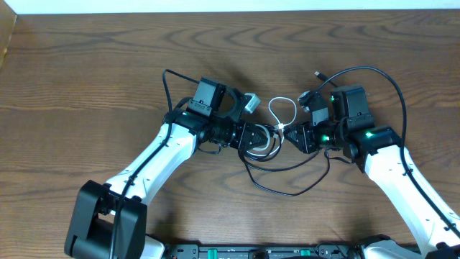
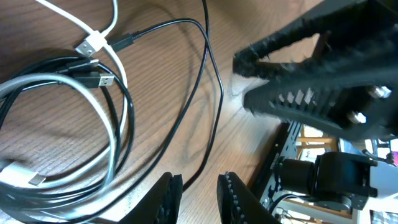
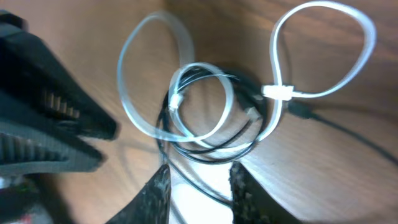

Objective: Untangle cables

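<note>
Brown wood-grain tabletop (image 1: 86, 72) carries both cables near its middle, a little toward the right edge. The two arms reach in from the near corners and meet there, tips facing each other.

In the left wrist view, the white cable (image 2: 90, 45) and the black cable (image 2: 93, 78) lie wound together in a loose coil of several turns. A white plug and a black plug rest side by side at the top of the coil. Two black strands leave the coil and curve away across the wood, and one of them runs down toward the left tool (image 2: 199, 180). That tool is released: its fingers stand apart with bare wood between them, and the strand passes just beside one finger. Whether strand and finger touch cannot be told.

The right wrist view is blurred. It shows the same coil just ahead of the right tool (image 3: 200, 171), with white loops spreading out on both sides. This tool is also released, its fingers slightly apart and clamping nothing, and a black strand crosses the gap between them.

From overhead, one white loop shows between the two tools. The black cable swings out in a wide arc toward the right edge, with another slack loop toward the near edge.
</note>
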You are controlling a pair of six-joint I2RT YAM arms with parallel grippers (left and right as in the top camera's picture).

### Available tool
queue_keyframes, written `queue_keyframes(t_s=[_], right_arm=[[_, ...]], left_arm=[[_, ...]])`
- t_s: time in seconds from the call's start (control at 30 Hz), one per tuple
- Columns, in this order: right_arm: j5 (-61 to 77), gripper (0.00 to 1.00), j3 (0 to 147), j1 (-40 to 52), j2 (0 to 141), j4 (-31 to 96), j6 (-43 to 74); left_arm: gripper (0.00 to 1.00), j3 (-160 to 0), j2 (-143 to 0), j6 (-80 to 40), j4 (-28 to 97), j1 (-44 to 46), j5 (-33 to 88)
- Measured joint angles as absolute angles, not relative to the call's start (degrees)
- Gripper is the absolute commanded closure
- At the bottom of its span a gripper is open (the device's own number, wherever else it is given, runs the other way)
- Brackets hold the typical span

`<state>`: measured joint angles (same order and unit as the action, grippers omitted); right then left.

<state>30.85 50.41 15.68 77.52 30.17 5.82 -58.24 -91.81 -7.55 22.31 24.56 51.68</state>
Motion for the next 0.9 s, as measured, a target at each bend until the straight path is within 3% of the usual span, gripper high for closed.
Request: queue_keyframes(t_s=[0.1,0.17,0.27,0.3,0.4,0.9], right_arm=[[32.25,0.72,50.41,15.68,77.52,31.57,6.85],[32.03,0.69,50.41,15.68,77.52,33.23,7.29],[29.74,0.69,50.41,15.68,77.54,35.53,8.08],[27.7,0.69,50.41,15.68,77.54,36.82,8.58],[24.49,0.69,50.41,15.68,77.6,38.06,8.99],[22.94,0.68,50.41,15.68,77.62,38.37,9.19]], left_arm=[[0.74,-58.24,-91.81,-7.22,25.04,24.56,49.95],[0.67,-58.24,-91.79,-7.01,27.88,24.58,46.15],[0.61,-58.24,-91.79,-6.59,31.81,24.6,35.92],[0.55,-58.24,-91.79,-6.59,32.67,24.6,32.08],[0.53,-58.22,-91.77,-7.49,33.32,24.58,19.38],[0.53,-58.22,-96.6,-13.65,30.39,24.67,16.67]])
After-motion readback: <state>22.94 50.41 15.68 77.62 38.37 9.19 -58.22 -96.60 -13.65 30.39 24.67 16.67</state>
